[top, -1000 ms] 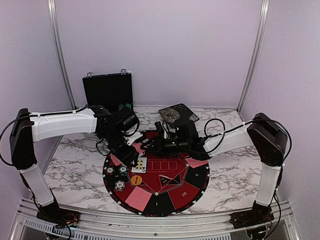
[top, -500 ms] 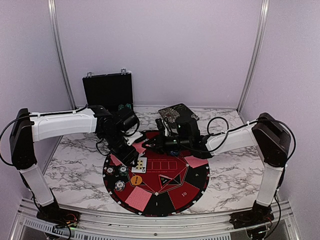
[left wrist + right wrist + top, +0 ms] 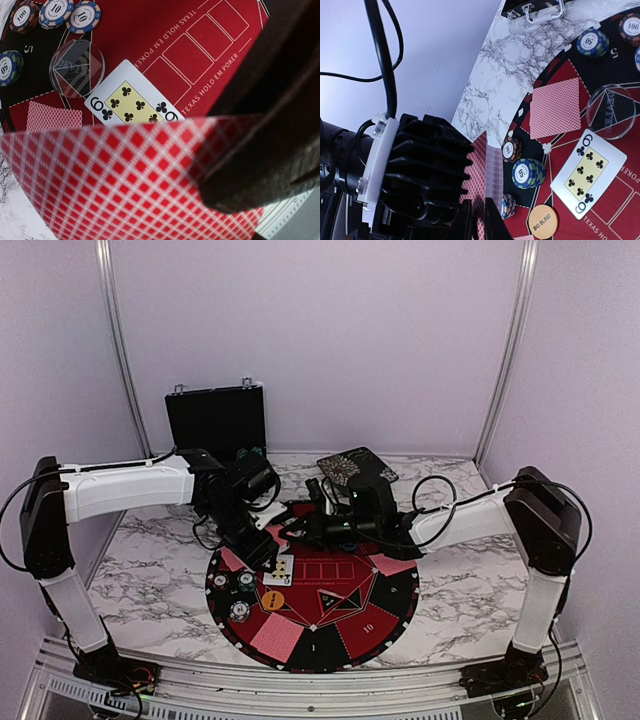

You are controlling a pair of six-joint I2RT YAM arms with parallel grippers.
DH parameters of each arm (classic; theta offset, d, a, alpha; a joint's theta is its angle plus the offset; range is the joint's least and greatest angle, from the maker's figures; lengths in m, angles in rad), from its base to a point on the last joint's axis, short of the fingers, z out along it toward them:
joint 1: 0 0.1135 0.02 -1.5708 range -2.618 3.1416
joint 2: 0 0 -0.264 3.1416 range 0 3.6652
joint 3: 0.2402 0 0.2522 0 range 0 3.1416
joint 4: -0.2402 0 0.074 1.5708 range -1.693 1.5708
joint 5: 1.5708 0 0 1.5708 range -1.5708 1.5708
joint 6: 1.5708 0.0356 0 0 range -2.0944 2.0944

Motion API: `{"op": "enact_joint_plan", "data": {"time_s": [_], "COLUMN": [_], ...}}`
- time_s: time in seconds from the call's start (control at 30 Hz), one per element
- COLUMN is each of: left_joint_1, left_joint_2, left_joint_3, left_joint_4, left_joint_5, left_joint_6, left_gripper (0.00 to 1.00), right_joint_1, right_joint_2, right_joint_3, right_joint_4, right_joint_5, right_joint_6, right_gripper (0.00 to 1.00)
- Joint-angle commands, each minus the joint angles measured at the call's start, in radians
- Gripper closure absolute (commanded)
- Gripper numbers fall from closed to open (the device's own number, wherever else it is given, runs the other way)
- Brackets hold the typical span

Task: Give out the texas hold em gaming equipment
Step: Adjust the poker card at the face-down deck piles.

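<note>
One face-up club six [image 3: 131,102], one clear disc [image 3: 76,68], one orange disc [image 3: 543,221]

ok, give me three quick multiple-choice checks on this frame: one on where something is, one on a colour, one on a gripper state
1. Where does the face-up six of clubs lie?
A) on the mat, beside the clear disc
B) on the bare marble
C) in the black case

2. What colour is the disc marked BIG BLIND?
A) blue
B) orange
C) clear

3. How is the right gripper?
A) wide open, empty
B) shut on a red-backed card
C) out of every view

Answers:
1 A: it lies on the mat's red field, right next to the clear disc.
2 B: the right wrist view shows the lettering on orange.
3 B: the card's edge stands between its closed fingers, at the deck that the left gripper holds.
</note>
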Motion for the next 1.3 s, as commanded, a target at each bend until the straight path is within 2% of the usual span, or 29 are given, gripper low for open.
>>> {"op": "enact_joint_plan", "data": {"time_s": [0.0,0.33,0.5,0.9,1.27], "left_joint_1": [0.002,0.002,0.002,0.002,0.002], "left_joint_2": [0.009,0.009,0.01,0.007,0.0], "left_joint_3": [0.036,0.034,0.041,0.051,0.049], "left_joint_4": [-0.001,-0.001,-0.001,-0.006,-0.008], "left_joint_5": [0.008,0.013,0.015,0.015,0.016], "left_joint_6": [0.011,0.011,0.013,0.011,0.008], "left_gripper": [0.66,0.66,0.66,0.66,0.66], "right_joint_1": [0.006,-0.017,-0.011,-0.008,-0.029], "right_joint_2": [-0.02,-0.036,-0.007,0.041,0.005], "right_joint_3": [0.025,0.006,0.036,0.05,0.011], "right_joint_4": [-0.022,-0.019,-0.023,0.002,-0.009], "right_joint_5": [0.005,0.008,-0.008,-0.026,0.007], "right_joint_6": [-0.021,-0.022,-0.023,-0.003,-0.012], "right_gripper": [0.88,0.62,0.55,0.54,0.61]}}
